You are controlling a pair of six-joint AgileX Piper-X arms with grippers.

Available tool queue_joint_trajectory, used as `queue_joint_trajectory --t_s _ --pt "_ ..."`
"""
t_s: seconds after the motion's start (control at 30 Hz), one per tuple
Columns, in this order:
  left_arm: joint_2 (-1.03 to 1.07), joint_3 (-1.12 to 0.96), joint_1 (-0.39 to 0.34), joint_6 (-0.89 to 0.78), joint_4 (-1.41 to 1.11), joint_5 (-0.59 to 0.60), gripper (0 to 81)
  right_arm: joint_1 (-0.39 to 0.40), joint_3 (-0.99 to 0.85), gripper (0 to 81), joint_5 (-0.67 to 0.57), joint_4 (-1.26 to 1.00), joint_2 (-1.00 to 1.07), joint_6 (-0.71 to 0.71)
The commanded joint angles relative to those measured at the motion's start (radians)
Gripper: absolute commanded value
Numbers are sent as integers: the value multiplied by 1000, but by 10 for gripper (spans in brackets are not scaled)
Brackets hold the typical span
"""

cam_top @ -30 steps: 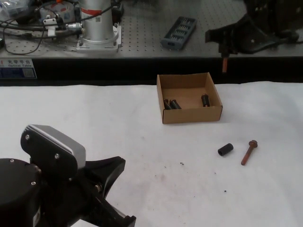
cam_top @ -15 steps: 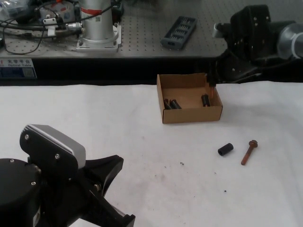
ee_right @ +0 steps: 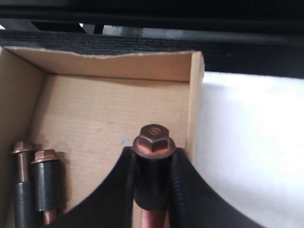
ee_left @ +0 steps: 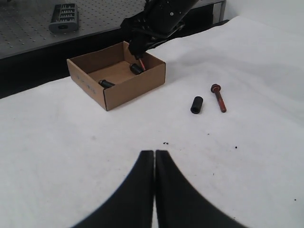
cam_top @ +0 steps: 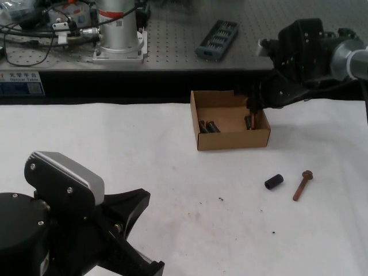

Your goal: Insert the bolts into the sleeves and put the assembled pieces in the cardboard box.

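Right gripper [ee_right: 153, 175] is clamped on an assembled piece [ee_right: 153, 142], bolt already in its sleeve, at the right end of the cardboard box [cam_top: 233, 139], just beside that wall. The box sits near the surface's far edge. Two more finished pieces [ee_right: 35, 185] lie by the opposite wall. Left gripper [ee_left: 155, 156] has its fingers pressed together over the near side. A loose sleeve [cam_top: 273, 181] and a loose bolt [cam_top: 302, 184] lie near each other, not touching, between the box and the near edge.

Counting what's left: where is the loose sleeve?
In the high view the loose sleeve lies on the white cover, right of centre, before the cardboard box and just left of the loose bolt.
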Motion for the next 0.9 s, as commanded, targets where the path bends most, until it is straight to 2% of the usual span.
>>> queue_joint_trajectory --t_s 0.0,0.5,0.6,0.67,0.77,0.8,0.87 --pt "0 -2 -2 14 -21 -12 6 -8 -18 54 -10 0 -5 1" --pt "0 -2 -2 32 -21 -12 6 2 -18 52 -24 39 -5 1" --pt "0 -2 -2 32 -21 -12 6 5 -18 13 -42 39 -5 1" --pt "0 -2 -2 32 -21 -12 6 4 -18 113 -63 37 -5 1" --pt "0 -2 -2 32 -21 -12 6 4 -18 312 -90 37 -5 1" --pt "0 -2 -2 32 -21 -12 6 4 -18 334 -92 37 -5 1" --pt "0 -2 -2 32 -21 -12 6 4 -18 321 -92 37 -5 1"
